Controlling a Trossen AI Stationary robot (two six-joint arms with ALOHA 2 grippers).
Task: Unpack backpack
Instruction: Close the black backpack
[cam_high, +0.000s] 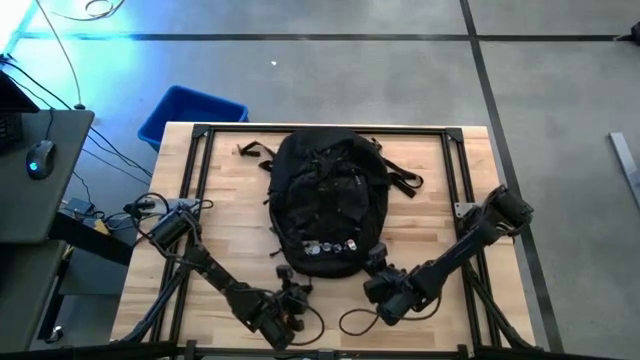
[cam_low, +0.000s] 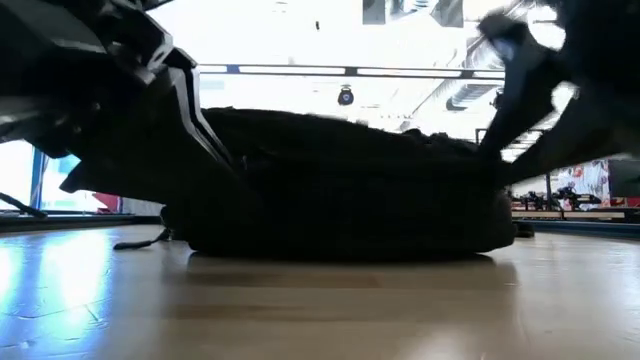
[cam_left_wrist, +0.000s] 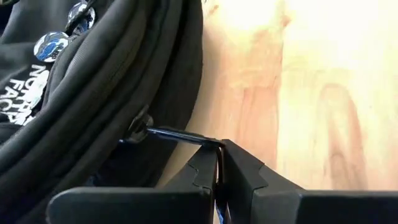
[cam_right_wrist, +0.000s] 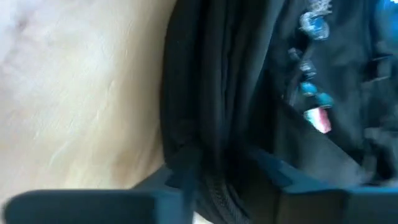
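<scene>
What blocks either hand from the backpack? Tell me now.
Nothing visible does. The left hand is shut on the zipper pull at the backpack edge nearest the arms. The right hand is already against the backpack's fabric at that same edge, with only bare table nearby.

The backpack (cam_high: 328, 200) fills the worktop (cam_high: 230, 215) middle, directly ahead of both hands. Bare wood lies open outward of each hand. Straps (cam_high: 400, 175) trail beyond the right hand (cam_high: 378, 266).
</scene>
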